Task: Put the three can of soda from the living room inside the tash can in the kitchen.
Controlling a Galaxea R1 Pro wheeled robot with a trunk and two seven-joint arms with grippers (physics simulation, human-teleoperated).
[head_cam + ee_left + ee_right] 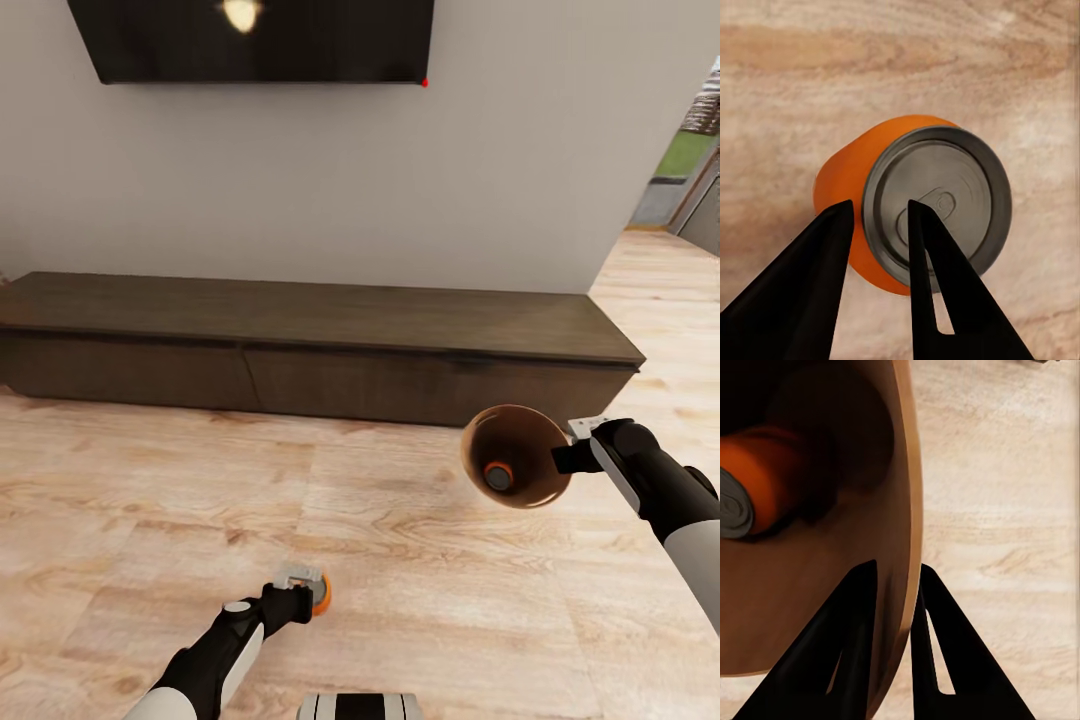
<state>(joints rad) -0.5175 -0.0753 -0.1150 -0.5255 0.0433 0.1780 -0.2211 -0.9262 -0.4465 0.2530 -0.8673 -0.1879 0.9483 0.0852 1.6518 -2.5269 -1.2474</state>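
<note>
Care is called for at the left gripper, nearest the robot, where an orange soda can is pinched by its rim: in the left wrist view one dark finger lies against the orange side wall and the other crosses the grey top beside the pull tab, so the fingers are closed narrowly on the can's edge, not round its body. Such a hold is judged shallow, and the can is best carried slowly and kept from swinging. Below it only the pale wood floor is seen. Further out and to the right, the trash can is held upright by the right gripper, its fingers closed on the rim with one inside against the copper lining and one outside. A second orange can lies against the bin's floor. The open mouth is turned upward, so the held can is best brought over the mouth, passed well inside, and released only once clear of the rim; the bin should be kept mouth-up so that nothing rolls out. Beyond stand a long dark low cabinet and a wall-mounted TV.
</note>
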